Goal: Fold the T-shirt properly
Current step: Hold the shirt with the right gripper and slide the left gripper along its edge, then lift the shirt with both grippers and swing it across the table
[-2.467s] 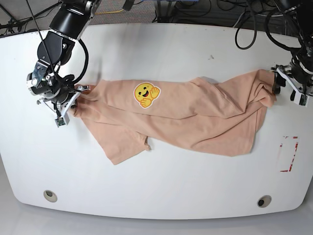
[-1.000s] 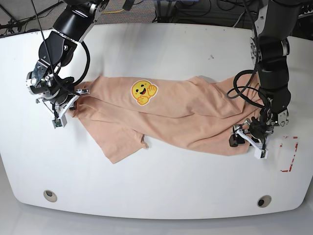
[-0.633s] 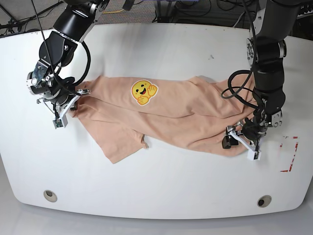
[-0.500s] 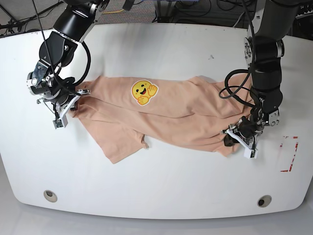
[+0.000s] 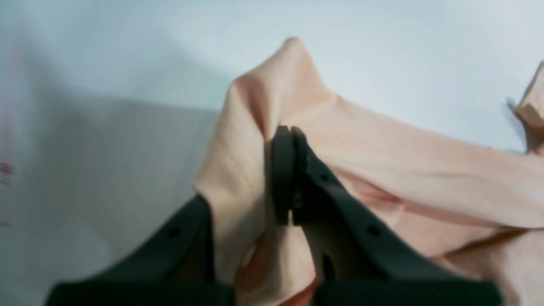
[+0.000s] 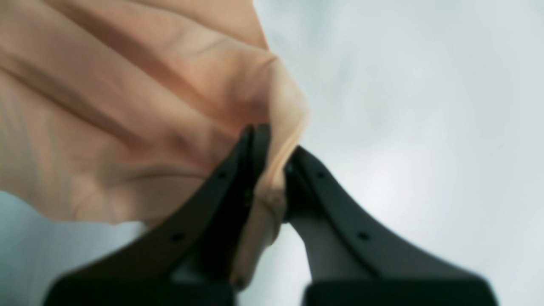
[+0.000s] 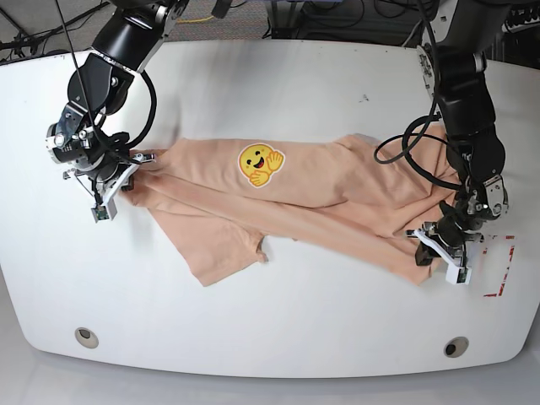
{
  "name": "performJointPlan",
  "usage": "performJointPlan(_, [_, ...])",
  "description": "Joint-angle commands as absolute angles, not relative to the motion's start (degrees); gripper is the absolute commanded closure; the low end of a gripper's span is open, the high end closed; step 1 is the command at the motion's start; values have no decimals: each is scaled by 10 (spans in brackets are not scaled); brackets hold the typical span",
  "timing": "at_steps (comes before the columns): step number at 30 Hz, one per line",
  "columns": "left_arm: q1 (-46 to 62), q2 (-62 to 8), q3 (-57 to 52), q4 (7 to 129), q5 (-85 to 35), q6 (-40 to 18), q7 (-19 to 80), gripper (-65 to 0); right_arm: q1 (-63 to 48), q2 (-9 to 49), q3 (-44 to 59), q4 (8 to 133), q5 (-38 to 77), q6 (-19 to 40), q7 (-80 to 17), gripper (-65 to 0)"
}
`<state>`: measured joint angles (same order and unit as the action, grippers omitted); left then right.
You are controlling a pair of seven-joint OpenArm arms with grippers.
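Shirt dragged rightward; left tool (image 7: 440,256) now clamps T-shirt (image 7: 321,198) corner, right tool (image 7: 118,179) clamps opposite end.

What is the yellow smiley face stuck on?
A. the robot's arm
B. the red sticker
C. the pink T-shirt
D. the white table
C: the yellow smiley face is printed on the T-shirt, which lies spread across the table.
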<state>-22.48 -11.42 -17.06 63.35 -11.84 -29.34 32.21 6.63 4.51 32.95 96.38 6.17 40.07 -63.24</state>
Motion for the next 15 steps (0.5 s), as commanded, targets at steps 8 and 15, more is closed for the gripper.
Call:
performJointPlan(8, [-212, -119, -183, 855, -131, -297, 392, 0, 145, 79, 328, 981, 63, 400, -624, -8])
performJointPlan(15, [-256, -109, -244, 949, -131, -297, 471, 0, 247, 129, 277, 980, 66, 400, -660, -8])
